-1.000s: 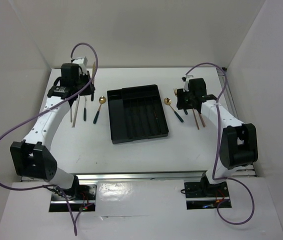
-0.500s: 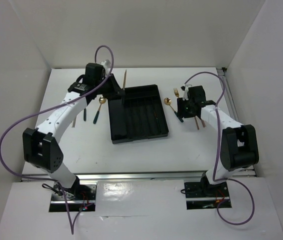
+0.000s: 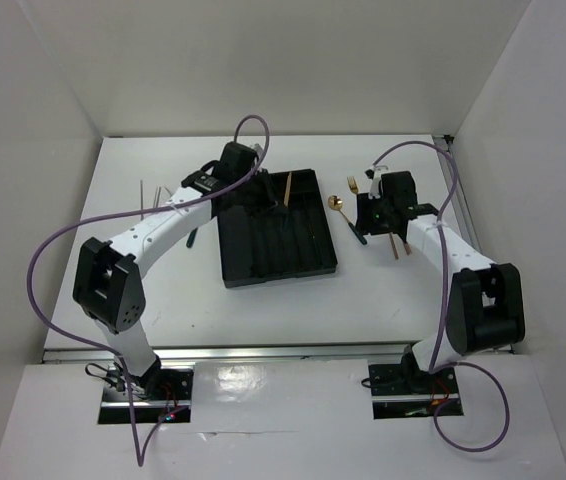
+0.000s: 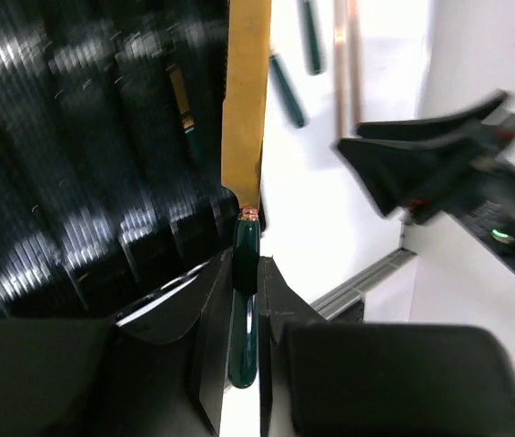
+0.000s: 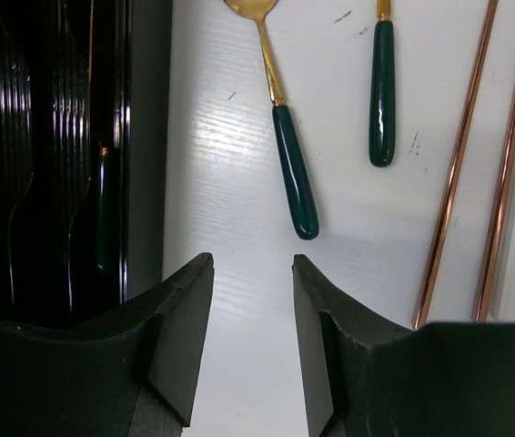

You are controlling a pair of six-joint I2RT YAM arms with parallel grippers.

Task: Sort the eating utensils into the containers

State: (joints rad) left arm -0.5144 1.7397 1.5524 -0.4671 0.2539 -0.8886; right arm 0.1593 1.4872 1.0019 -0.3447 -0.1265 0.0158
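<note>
Nearest you, the black cutlery tray (image 3: 253, 250) sits in the middle of the table (image 3: 163, 290), its long compartments running near to far. One green-handled utensil (image 5: 105, 209) lies in a compartment beside the tray's right wall.

To the right of the tray, your right gripper (image 5: 251, 264) hangs over bare table with its fingers apart and nothing between them. Just beyond its fingertips lies a spoon (image 5: 285, 137), handle toward you and gold bowl at the far end. A fork (image 5: 381, 91) lies to the right of the spoon. Right of that, two copper chopsticks (image 5: 462, 182) lie side by side.

Left of the tray, near the far side, thin chopsticks rest on the table.

Farthest out, your left gripper (image 4: 244, 264) is over the far end of the tray, clamped on the dark green handle of the knife (image 4: 244, 109). The gold blade sticks out past the fingers. You cannot tell whether the knife touches the tray.
</note>
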